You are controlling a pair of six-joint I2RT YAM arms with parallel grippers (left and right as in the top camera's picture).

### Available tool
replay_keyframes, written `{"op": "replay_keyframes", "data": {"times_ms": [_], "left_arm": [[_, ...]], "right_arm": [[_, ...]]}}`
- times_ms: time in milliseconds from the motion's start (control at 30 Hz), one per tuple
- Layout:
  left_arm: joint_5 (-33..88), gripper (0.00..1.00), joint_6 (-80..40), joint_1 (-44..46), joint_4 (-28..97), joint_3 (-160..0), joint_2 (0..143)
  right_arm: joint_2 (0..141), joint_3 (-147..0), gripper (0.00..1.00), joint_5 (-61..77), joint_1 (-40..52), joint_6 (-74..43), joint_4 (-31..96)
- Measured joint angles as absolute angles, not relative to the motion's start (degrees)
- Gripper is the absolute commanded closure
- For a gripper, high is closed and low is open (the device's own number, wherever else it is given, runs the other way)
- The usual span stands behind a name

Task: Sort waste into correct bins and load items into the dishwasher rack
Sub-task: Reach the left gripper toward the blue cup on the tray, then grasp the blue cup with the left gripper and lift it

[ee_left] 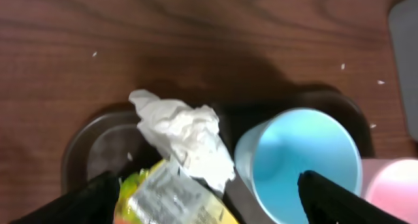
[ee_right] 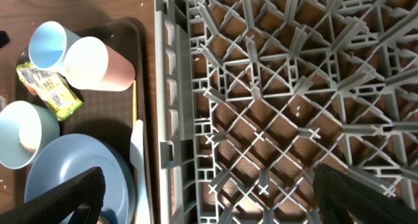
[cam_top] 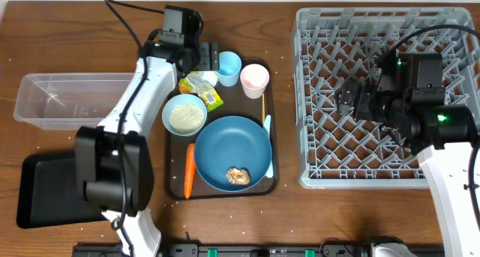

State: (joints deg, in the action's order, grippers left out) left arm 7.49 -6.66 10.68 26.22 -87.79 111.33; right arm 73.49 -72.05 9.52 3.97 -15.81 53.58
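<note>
Yellow-green foil on the wrapper [ee_left: 170, 199] carries print, but it is too blurred for me to read, and I find no other writing anywhere. The wrapper lies in the far corner of the brown tray [cam_top: 225, 190]. Its long axis slants from that corner toward the blue plate [cam_top: 232, 148] in the tray's near half. Crumpled white tissue [ee_left: 183, 136] rests against its far end.

My left fingers [ee_left: 85, 204] hover over that corner, spread wide and holding nothing. Tissue and wrapper both sit in the gap between them. The light blue cup [ee_left: 300, 162] stands mouth up just inside the other finger, with the pink cup [cam_top: 254, 77] beside it.

A carrot [cam_top: 190, 169] lies lengthwise along the tray's tub-side rim, parallel to the tray's long side. The spoon [cam_top: 268, 141] and chopsticks [cam_top: 263, 103] run the same way along the opposite rim. A brown lump [cam_top: 238, 175] sits on the plate, and the bowl [cam_top: 184, 115] between plate and wrapper holds rice.

My right fingers [ee_right: 59, 198] are spread apart and empty above the grey rack [cam_top: 302, 100], which stands just beside the tray. The clear tub [cam_top: 45, 100] and black bin [cam_top: 45, 189] sit on the worktop [cam_top: 75, 32] off the tray's other side.
</note>
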Motion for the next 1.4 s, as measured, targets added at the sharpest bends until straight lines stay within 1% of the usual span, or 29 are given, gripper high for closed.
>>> {"op": "replay_keyframes", "data": {"times_ms": [167,267,333,367,400,467,533,667,700,733,767,1133,1367,1400], "left_arm": [[7.5,0.14,-6.6,11.2,25.3,-87.8,114.8],[7.5,0.18,-6.6,12.1,25.3,-87.8,116.9],[7.5,0.25,-6.7,12.8,25.3,-87.8,117.8],[7.5,0.3,-6.7,13.1,25.3,-87.8,118.0],[7.5,0.4,-6.3,13.4,25.3,-87.8,118.0],[7.5,0.56,-6.7,13.7,25.2,-87.8,118.0],[7.5,0.64,-6.7,13.7,25.2,-87.9,118.0],[7.5,0.76,-6.3,13.6,25.8,-87.9,118.0],[7.5,0.8,-6.4,13.6,26.0,-87.9,118.0],[7.4,0.88,-6.4,13.6,26.2,-87.9,118.0],[7.5,0.94,-6.6,13.6,26.5,-87.9,118.0],[7.5,0.94,-6.2,13.6,27.9,-88.1,116.5],[7.4,0.94,-6.2,13.5,34.0,-88.0,106.4],[7.5,0.94,-6.2,13.6,35.0,-88.0,104.4]], "right_arm": [[73.5,-72.1,0.01,9.5,4.0,-16.3,53.6],[73.5,-72.1,0.01,9.5,4.0,-16.4,53.5],[73.5,-72.1,0.01,9.5,4.0,-16.4,53.4],[73.5,-72.1,0.01,9.5,4.0,-16.4,53.4],[73.5,-72.1,0.01,9.5,4.0,-16.4,53.3],[73.5,-72.1,0.01,9.5,4.0,-16.4,53.3],[73.5,-72.1,0.01,9.5,4.0,-16.4,53.3],[73.5,-72.1,0.01,9.4,4.0,-16.4,53.3],[73.5,-72.1,0.01,9.4,4.0,-16.4,53.3],[73.5,-72.1,0.01,9.4,4.0,-16.4,53.3],[73.5,-72.1,0.01,9.4,4.0,-16.4,53.3],[73.5,-72.1,0.01,9.4,4.0,-16.4,53.3],[73.5,-72.1,0.01,9.5,4.0,-16.6,53.4],[73.5,-72.1,0.03,9.7,4.0,-16.5,53.4]]}}
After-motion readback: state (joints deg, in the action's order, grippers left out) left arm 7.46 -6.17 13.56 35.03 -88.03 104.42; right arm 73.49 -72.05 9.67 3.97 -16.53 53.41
